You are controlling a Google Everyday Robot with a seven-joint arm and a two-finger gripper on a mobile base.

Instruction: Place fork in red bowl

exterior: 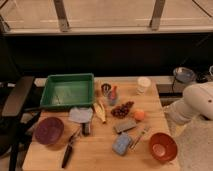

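1. The arm (pixel 192 106) sits off the right edge of the table (pixel 100 159), and the gripper itself can't be picked out on it.
2. Nearest the arm, at the table's front corner, sits the bowl (pixel 171 142).
3. Just past the bowl, away from the arm, the fork (pixel 139 136) lies on the table, clear of the rim.
4. Beside the fork, further from the arm, is a flat pad (pixel 121 144).
5. Behind the fork sits a round fruit (pixel 139 115), and the cup (pixel 143 84) is further back.
6. Farthest from the arm, the tray (pixel 68 77) is at the back and the other bowl (pixel 49 130) is in front of it. The long-handled tool (pixel 68 150) lies between that bowl and the pad.
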